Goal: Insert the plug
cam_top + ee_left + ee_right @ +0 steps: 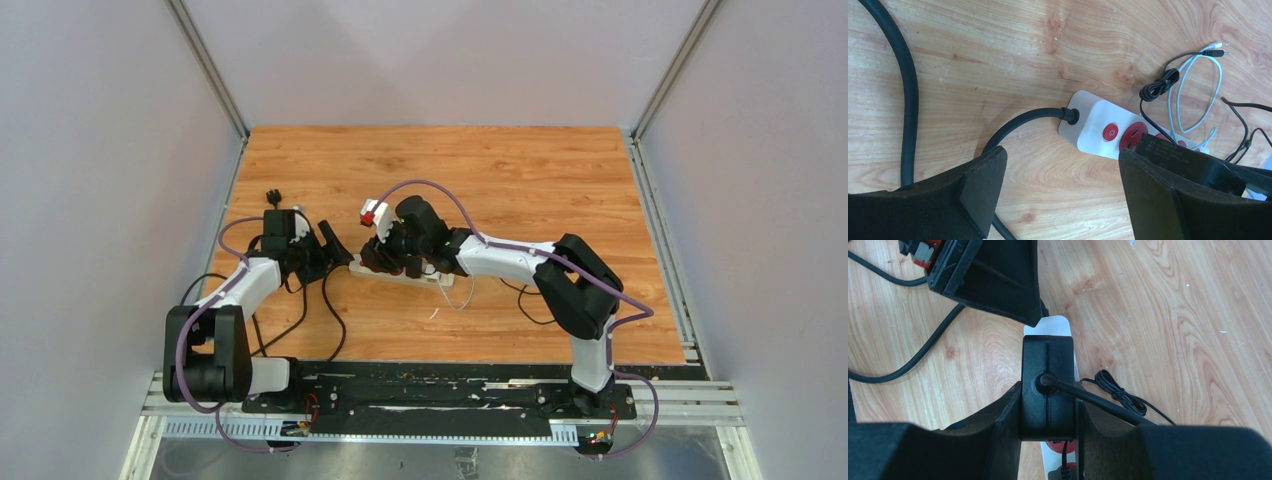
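Observation:
A white power strip [425,277] with red sockets lies mid-table; it also shows in the left wrist view [1093,125] and in the right wrist view [1052,326]. My right gripper [388,258] is shut on a black plug adapter [1048,385] and holds it right over the strip, above a red socket [1133,136]. The adapter's prongs are hidden. In the right wrist view the right gripper [1049,426] clamps the adapter's sides. My left gripper [338,250] is open and empty at the strip's left end, over bare wood in its own view [1063,175].
The strip's thick black cord [1013,125] loops left toward the left arm. A bundled thin black cable [1158,86] and a white cable [1198,85] lie beyond the strip. Another plug [1063,474] sits further along the strip. The left finger [998,285] is close to the adapter.

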{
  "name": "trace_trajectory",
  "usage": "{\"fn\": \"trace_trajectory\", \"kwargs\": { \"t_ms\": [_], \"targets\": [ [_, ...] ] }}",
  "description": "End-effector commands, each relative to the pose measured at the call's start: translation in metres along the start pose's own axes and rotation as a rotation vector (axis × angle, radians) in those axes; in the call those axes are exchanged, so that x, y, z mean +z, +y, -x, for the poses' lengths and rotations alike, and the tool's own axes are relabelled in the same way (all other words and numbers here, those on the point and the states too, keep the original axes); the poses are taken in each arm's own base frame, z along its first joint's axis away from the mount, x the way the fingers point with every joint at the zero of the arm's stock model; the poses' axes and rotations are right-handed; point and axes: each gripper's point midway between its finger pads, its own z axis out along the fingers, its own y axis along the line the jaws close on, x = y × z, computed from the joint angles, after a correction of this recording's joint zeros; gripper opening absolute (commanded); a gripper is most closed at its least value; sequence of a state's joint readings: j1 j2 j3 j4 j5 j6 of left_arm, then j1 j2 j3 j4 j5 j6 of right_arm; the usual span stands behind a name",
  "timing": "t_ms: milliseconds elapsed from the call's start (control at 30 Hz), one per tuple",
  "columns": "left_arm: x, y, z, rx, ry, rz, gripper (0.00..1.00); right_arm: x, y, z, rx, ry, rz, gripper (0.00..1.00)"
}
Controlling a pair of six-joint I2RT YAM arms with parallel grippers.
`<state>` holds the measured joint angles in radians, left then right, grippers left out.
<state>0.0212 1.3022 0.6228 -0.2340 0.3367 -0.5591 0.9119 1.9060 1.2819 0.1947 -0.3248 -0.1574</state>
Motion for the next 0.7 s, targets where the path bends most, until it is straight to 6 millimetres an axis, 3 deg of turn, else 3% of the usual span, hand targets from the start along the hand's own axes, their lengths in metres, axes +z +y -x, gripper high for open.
{"fn": "trace_trajectory", "kwargs": {
  "t_ms": [0, 200, 500, 667],
  "targets": [
    [0.001, -0.002, 0.004, 0.009, 0.005, -0.005, 0.86, -0.008, 0.013, 0.0, -0.022, 0.01, 0.032, 0.0],
    [0.001, -0.003, 0.004, 0.011, 0.008, -0.008, 0.86, -0.007, 0.016, -0.004, -0.024, 0.016, 0.049, 0.0],
    [0.002, -0.004, 0.001, 0.011, 0.027, -0.02, 0.85, -0.002, 0.002, -0.018, -0.108, 0.056, -0.002, 0.0],
    [0.003, -0.004, 0.002, 0.013, 0.028, -0.018, 0.85, -0.001, 0.001, -0.016, -0.119, 0.053, -0.005, 0.0]
  ]
}}
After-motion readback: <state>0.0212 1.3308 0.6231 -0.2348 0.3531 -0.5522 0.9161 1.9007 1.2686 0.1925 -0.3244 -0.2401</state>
